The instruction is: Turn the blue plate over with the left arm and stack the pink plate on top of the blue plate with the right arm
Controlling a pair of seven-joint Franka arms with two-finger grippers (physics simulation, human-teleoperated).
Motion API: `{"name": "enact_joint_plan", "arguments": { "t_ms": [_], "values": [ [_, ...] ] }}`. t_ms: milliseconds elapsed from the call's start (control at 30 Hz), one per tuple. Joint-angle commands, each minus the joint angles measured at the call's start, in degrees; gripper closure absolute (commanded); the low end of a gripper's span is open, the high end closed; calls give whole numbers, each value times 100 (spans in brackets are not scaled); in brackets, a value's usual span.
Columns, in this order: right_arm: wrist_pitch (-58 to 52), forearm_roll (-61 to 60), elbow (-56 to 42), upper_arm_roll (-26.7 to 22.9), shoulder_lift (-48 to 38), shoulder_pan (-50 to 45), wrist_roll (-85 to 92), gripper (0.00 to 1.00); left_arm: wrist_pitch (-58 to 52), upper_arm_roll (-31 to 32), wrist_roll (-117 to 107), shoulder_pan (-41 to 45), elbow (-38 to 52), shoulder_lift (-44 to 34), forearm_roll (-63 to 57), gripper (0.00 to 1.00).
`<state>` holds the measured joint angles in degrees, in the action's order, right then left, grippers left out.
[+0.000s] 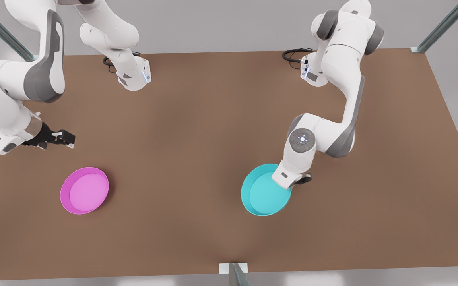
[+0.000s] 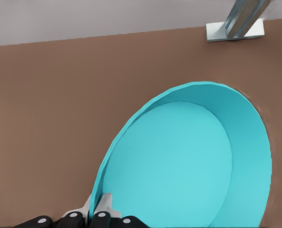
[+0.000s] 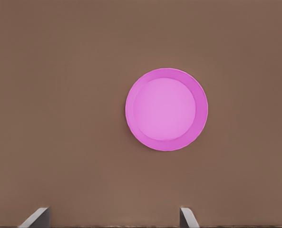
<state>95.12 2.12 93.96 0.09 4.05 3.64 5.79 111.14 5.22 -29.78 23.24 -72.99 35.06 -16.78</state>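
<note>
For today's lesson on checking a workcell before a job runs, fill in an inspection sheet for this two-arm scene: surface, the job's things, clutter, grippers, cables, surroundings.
Surface: brown table, flat and bare between the plates.
Job's things: blue plate open side up, not flipped; pink plate open side up, apart from it, not stacked.
Clutter: nothing seen.
Grippers: left gripper shut on the blue plate's rim, one finger inside, one outside; right gripper open, above the table, off the pink plate, waiting.
Cables: black cable loops by each arm base at the table's far edge.
Surroundings: metal frame posts at the corners, one post at the near edge; grey background.
</note>
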Motion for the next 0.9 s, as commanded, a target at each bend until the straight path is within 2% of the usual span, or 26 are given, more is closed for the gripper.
{"name": "enact_joint_plan", "arguments": {
  "t_ms": [0,233,500,633,767,867],
  "values": [
    [-2,-1,0,0,-1,-3,19,0,-14,-3,-45,49,13,1,-659,79],
    [-2,96,149,26,-89,23,-8,0,-453,-30,-1231,990,417,361,-2769,79],
    [130,166,158,18,-18,102,-8,0,-1446,-30,-1390,2106,452,361,-5010,79],
    [200,157,158,18,193,111,1,0,-1666,-30,-1390,2633,452,642,-6187,79],
    [622,-27,105,18,728,559,63,0,-2194,-100,-1627,3178,1103,1767,-7454,79],
    [1035,-167,-176,9,1300,867,607,0,-2194,-952,-1759,3846,1348,2268,-7577,79]
  ]
}}
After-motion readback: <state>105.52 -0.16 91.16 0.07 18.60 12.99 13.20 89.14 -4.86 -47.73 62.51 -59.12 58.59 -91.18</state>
